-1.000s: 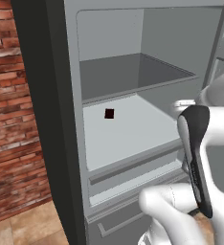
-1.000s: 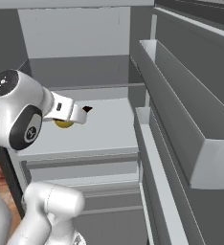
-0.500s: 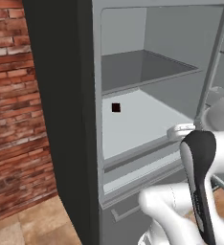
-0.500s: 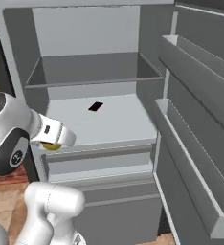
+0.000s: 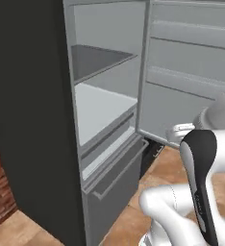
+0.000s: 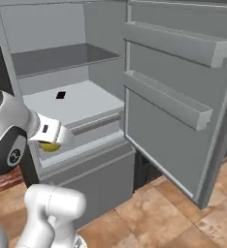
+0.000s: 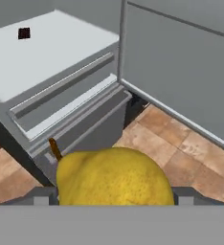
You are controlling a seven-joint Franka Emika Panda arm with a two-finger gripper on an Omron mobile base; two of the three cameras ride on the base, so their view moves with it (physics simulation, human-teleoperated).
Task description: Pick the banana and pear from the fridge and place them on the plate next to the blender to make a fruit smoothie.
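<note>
The pear (image 7: 115, 177), plump and yellow with a short brown stem at its upper left, sits low in the centre of the hand view, clamped in the tool (image 6: 51, 144); in the right base view a sliver of the same yellow shows under the white hand at the left edge of the frame, just outside the fridge (image 6: 72, 104), in front of the drawers. The fridge stands open, its door (image 6: 183, 97) swung wide across the right half of that frame, the pale shelf (image 6: 81, 101) bare but for a small dark square (image 6: 60, 95) near its back. Judging from this, the step in hand is the carry: the fruit is out and has to travel to the plate beside the blender. To do it well, I would keep the grip steady and the hand level, since a round pear held between two narrow fingers may roll or slip if the wrist tips. The arm should pull clear of the drawer fronts and the door's lower edge before the base turns, because both lie close to the hand here.
</note>
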